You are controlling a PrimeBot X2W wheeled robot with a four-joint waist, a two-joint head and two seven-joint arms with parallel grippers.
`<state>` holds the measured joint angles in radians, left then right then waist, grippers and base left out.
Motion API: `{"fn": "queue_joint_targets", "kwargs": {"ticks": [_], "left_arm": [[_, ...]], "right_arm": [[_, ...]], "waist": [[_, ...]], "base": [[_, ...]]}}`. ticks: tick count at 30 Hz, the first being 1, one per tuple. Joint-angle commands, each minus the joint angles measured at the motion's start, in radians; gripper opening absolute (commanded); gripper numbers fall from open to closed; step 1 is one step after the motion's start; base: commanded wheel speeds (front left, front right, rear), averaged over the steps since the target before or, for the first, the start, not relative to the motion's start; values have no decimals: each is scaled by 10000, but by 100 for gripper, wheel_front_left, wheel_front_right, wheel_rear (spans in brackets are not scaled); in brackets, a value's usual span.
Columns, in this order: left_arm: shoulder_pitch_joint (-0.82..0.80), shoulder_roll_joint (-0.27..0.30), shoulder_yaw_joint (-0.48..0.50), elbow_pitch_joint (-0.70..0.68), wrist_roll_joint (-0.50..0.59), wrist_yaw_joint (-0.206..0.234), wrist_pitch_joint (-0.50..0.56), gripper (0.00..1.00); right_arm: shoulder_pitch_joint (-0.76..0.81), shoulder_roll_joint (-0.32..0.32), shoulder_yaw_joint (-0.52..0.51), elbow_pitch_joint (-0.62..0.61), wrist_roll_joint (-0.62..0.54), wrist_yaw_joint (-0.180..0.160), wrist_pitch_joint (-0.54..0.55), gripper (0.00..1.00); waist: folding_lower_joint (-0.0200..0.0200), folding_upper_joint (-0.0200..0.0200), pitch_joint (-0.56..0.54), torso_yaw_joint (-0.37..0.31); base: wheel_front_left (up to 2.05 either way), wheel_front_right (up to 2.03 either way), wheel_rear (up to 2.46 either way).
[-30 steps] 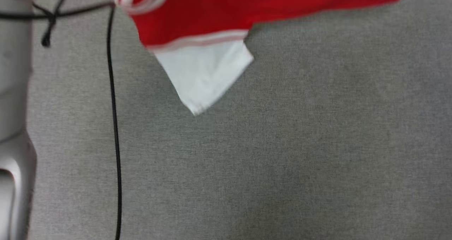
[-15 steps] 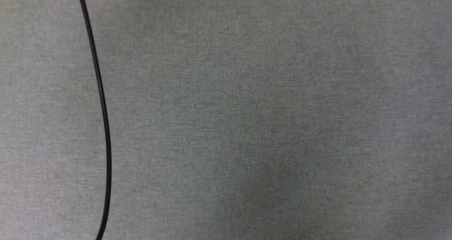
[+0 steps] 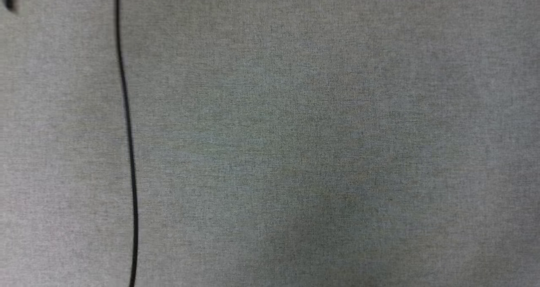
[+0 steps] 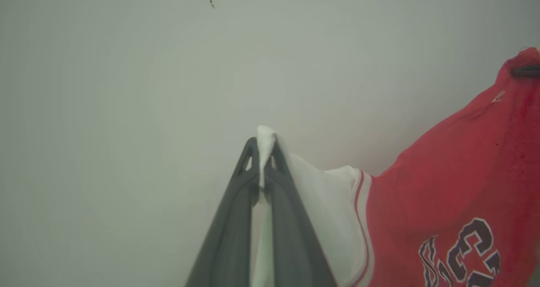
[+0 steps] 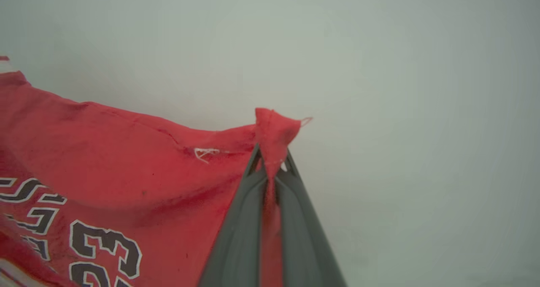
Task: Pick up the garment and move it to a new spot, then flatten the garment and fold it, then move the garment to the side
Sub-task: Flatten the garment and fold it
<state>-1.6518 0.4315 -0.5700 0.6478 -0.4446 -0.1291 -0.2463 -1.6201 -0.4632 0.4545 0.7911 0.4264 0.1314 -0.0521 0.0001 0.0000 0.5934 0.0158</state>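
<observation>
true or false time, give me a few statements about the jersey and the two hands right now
1. The left hand pinches the white sleeve of the jersey. True.
2. The right hand is open, clear of the cloth. False: it is shut on a red corner of the jersey.
3. A black cable runs over the grey surface in the head view. True.
4. The lettering on the jersey is yellow. False: it is black, edged white.
</observation>
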Motion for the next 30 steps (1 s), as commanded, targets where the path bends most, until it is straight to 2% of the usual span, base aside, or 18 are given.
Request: {"fn": "queue_joint_targets", "kwargs": {"ticks": [1, 8, 11, 20, 26, 30], "left_arm": [[331, 95, -6, -55, -66, -7, -74, 0], [2622, 442, 118, -770, -357, 90, -195, 0], [3832, 578, 318, -1489, -441, 282, -204, 0], [8317, 885, 487, -3744, -754, 1391, -207, 0], [10912, 991, 397, -4689, -1297, 1923, -178, 0], [12075, 1056, 435, -5091, -1555, 2246, -181, 0]], "right_arm": [[327, -15, 81, 25, 195, -15, -150, 0], [2363, -263, 707, -279, 1239, -15, -736, 0], [3303, -478, 1013, -561, 1572, -15, -892, 0], [6413, -1003, 1886, -1709, 2396, -15, -1038, 0], [8568, -1372, 1933, -2496, 2894, -15, -1020, 0], [9572, -1500, 1874, -2850, 3113, -15, -900, 0]], "waist": [[-1, 0, -106, 33], [-1, 0, -721, 61], [-1, 0, -1081, 83], [-1, 0, -2495, 97], [-1, 0, -3424, 112], [-1, 0, -3836, 72]], "base": [[0, 0, 0], [0, 0, 0], [0, 0, 0], [0, 0, 0], [0, 0, 0], [0, 0, 0]]}}
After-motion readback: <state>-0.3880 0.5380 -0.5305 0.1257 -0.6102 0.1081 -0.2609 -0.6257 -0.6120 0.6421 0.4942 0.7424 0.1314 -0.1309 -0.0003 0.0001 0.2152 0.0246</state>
